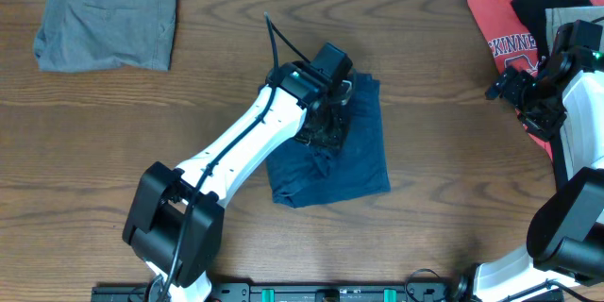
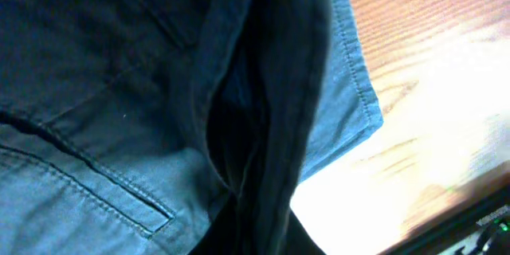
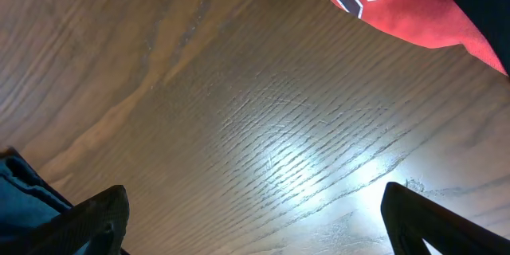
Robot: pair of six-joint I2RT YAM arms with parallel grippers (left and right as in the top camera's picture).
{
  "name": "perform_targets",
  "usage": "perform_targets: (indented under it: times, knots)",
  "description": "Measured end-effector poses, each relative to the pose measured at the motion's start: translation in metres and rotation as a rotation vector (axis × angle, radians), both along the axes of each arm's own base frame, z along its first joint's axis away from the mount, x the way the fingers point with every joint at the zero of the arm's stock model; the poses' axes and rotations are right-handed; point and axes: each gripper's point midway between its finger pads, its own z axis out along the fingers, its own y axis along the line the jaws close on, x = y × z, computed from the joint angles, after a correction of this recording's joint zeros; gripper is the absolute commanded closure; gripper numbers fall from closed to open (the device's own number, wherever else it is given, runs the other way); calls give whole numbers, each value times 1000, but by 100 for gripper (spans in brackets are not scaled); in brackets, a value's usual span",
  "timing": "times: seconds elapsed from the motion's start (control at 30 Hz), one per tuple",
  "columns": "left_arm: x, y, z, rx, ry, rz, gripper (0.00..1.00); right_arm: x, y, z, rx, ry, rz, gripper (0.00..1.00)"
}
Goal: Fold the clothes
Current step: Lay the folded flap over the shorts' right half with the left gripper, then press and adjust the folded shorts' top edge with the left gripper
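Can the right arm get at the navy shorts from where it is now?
Probably yes: only bare table lies between the open right gripper and the navy shorts; the left gripper is over their upper middle.

The clothes [image 1: 363, 156] lie central on the table [image 1: 453, 208]; other shorts [image 1: 109, 17] behind, far left; T-shirt [image 1: 500, 33] behind, far right.

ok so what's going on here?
Left hand is shut on a fold of the navy shorts, which lie roughly folded mid-table. Right hand is open and holds nothing, hovering over bare table beside the red T-shirt. Grey shorts sit folded at the far left.
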Motion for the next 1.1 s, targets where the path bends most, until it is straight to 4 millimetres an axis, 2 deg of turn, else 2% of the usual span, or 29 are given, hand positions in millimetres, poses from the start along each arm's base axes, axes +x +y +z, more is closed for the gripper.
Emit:
perform_targets:
  times: [0.1, 0.13, 0.17, 0.3, 0.97, 1.1]
  knots:
    - [1, -6, 1, -20, -8, -6, 83, 0, 0, 0, 0, 0, 0, 1]
    - [2, -7, 2, -26, -13, -8, 75, 0, 0, 0, 0, 0, 0, 1]
    - [3, -9, 2, -33, -20, -9, 72, 0, 0, 0, 0, 0, 0, 1]
    - [6, -12, 4, -48, -27, -5, 66, 0, 0, 0, 0, 0, 0, 1]
    - [-1, -12, 4, -56, 6, -9, 65, 0, 0, 0, 0, 0, 0, 1]
    - [-1, -12, -4, -45, 24, -2, 66, 0, 0, 0, 0, 0, 0, 1]
